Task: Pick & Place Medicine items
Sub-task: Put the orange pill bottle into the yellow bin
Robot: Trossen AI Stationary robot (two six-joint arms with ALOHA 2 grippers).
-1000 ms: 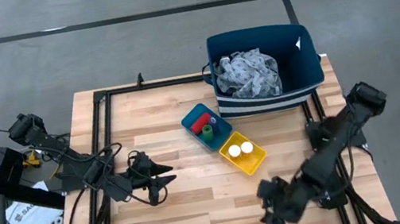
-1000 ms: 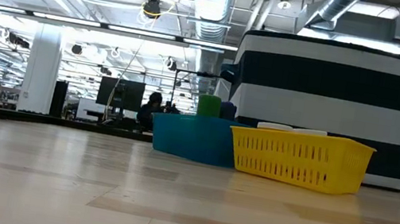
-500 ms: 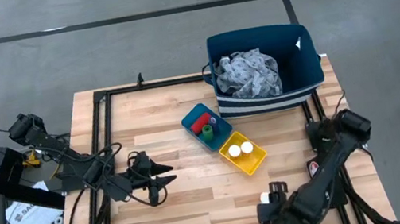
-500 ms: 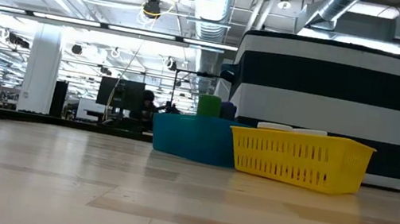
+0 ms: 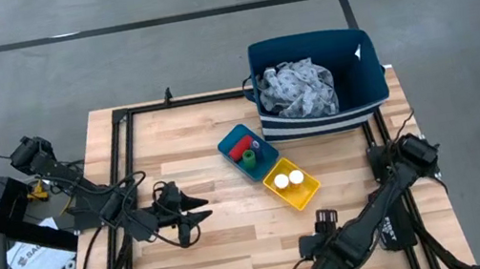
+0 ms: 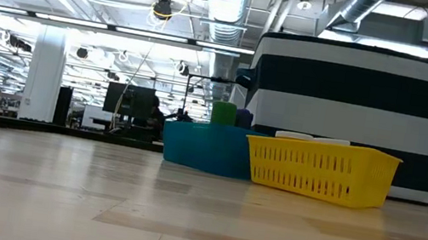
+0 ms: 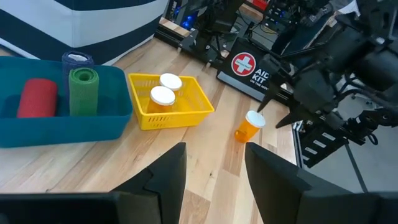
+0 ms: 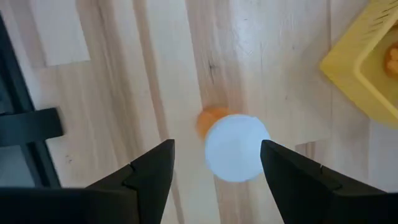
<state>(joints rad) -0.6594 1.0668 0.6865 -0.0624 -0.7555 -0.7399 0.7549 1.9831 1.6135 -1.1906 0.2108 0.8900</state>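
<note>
**Right end effector above a lone pill bottle**

On the table (image 5: pixel 228 243) stood a striped bin (image 5: pixel 317 84), a blue tray (image 5: pixel 245 153) with a red, a green and a dark blue rolled bandage, and a yellow tray (image 5: pixel 290 183) holding two white-capped bottles (image 7: pixel 165 89). One orange pill bottle (image 8: pixel 233 146) stood alone near the table's front right edge, directly beneath the right end effector (image 8: pixel 214 171), whose fingers were spread wide on either side of its cap, apart from it. The left end effector (image 7: pixel 214 177) hung open over the table's left half. A red-cross label reading "AID" (image 7: pixel 252 66) showed beyond.
</note>
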